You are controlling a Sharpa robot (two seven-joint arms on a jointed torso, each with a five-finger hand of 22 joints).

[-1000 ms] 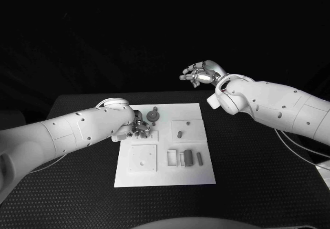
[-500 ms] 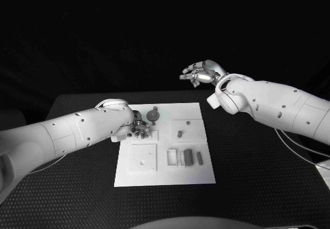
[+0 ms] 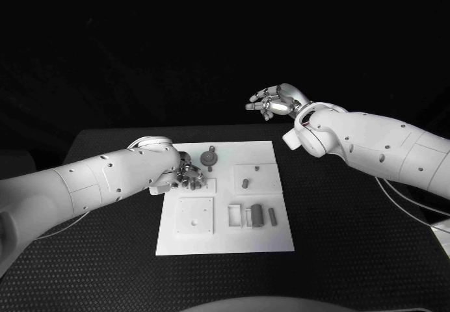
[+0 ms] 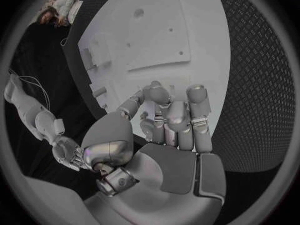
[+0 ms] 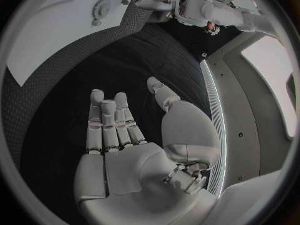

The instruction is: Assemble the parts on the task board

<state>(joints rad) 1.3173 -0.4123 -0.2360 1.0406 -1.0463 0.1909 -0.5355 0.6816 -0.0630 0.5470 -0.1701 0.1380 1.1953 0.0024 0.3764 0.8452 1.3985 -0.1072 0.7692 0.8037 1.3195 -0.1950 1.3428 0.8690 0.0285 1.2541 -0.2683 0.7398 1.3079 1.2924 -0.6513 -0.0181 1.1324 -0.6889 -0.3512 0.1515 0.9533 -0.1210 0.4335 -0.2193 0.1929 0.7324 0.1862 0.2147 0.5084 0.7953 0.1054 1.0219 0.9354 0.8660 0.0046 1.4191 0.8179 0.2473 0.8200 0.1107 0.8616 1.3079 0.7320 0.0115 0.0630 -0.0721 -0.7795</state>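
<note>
Fingers (image 3: 191, 174) of left hand (image 3: 188, 175) curled over task board (image 3: 225, 234); no writing legible.

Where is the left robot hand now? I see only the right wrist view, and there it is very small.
Observer: In the head view the left robot hand is low over the left side of the task board, beside a round grey part.
Operator: Does it hold a part?
Observer: The left wrist view shows its fingers bent, with no part between them.
Operator: Are there other parts on the board?
Observer: Yes. In the head view, several grey parts stand side by side nearer the robot.
</note>
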